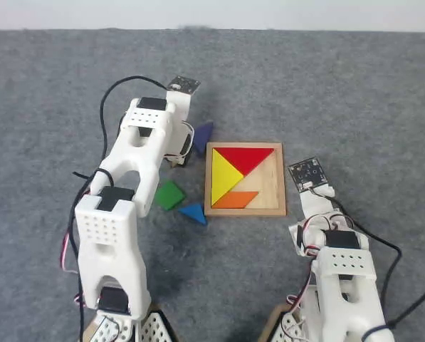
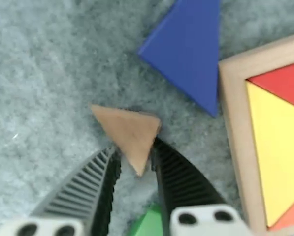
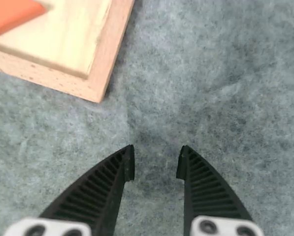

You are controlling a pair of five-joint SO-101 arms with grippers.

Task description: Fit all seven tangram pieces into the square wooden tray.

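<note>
The left tool is closed on the narrow tip of a tan triangle. Its two ribbed fingers press against the tip from either side, and the rest of the piece lies flat on the grey table. Just beyond the tan triangle lies a dark blue triangle, apart from it and close to the far left corner of the square wooden tray. A green piece sits on the near side of the tool, under the fingers' bases in the left wrist view. A small blue triangle lies beside it, near the tray's near left corner. In the high view the left arm stretches over this group, its wrist covering the grip from above. Inside the tray a red triangle fills the far side, a yellow triangle the left side and an orange parallelogram the near edge, with bare wood on the right. The right tool hangs open, fingers apart and holding nothing, over the table just beside the tray's near right corner.
</note>
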